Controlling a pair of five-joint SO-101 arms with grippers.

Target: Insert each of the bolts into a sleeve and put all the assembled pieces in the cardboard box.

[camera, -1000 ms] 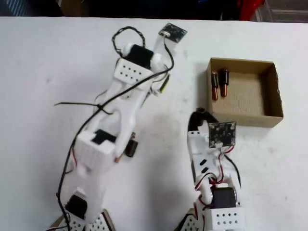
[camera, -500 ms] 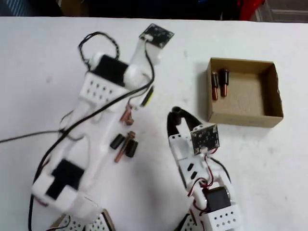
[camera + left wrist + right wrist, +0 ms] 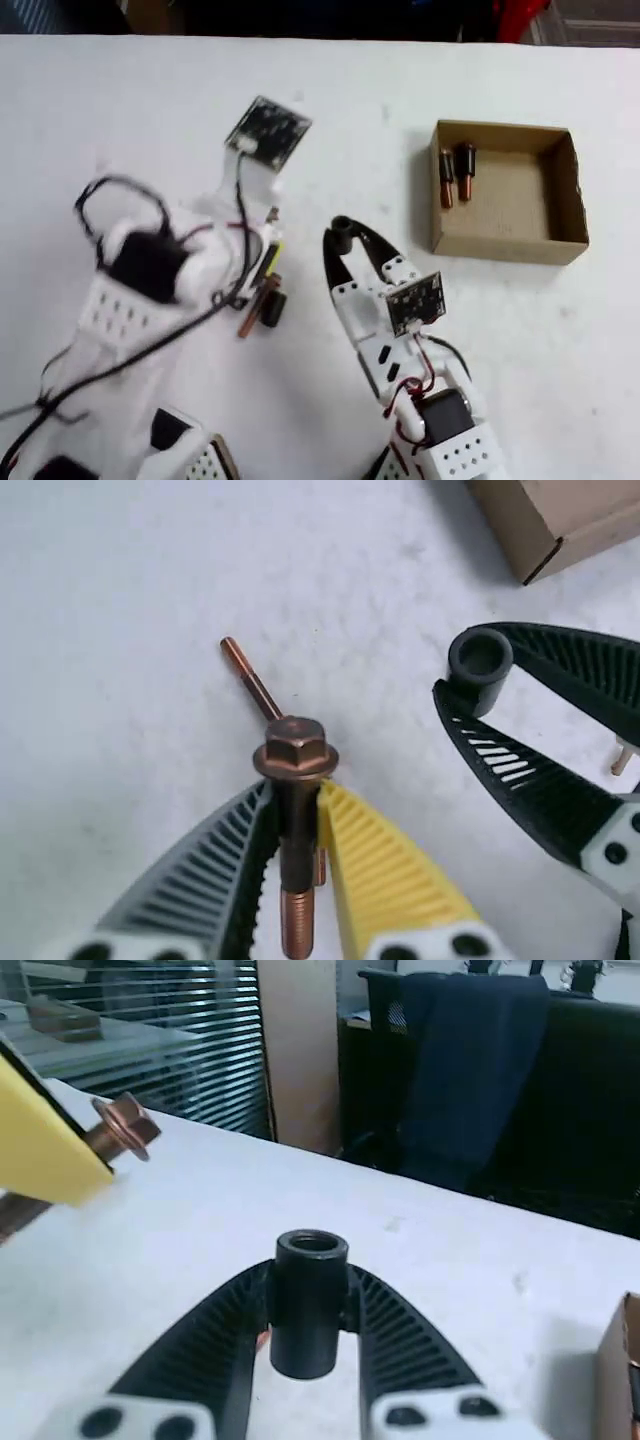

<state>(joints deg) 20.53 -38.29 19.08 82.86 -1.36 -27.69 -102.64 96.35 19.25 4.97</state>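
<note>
Three bolts are outside the box. One, the held bolt (image 3: 293, 820), is pinched between the grey and yellow fingers of the left gripper (image 3: 293, 788). Its hex head sits just past the fingertips and its threaded end runs back between them, above the worktop (image 3: 120, 100). The other two, the loose bolts (image 3: 248, 675), lie flat near the middle of the worktop, somewhat toward the near edge. In the left wrist view one loose bolt's shaft runs out from behind the held bolt's head. Three black sleeves can be counted outside the box. The held sleeve (image 3: 308, 1305) is clamped between the two black fingers of the right gripper (image 3: 308, 1278) at their tips, with its open bore showing. The loose sleeves lie on the worktop, one on each side of a loose bolt. The held bolt and the held sleeve are near each other but apart, around the middle of the worktop, with the bolt's head on the side toward the sleeve. Two assembled pieces (image 3: 447, 180) (image 3: 465, 168) lie side by side inside the box (image 3: 505, 245), close to its left wall and toward its far left corner. The box stands open in the far half of the worktop, toward the right edge, and the right gripper is near its left wall without touching it.
</note>
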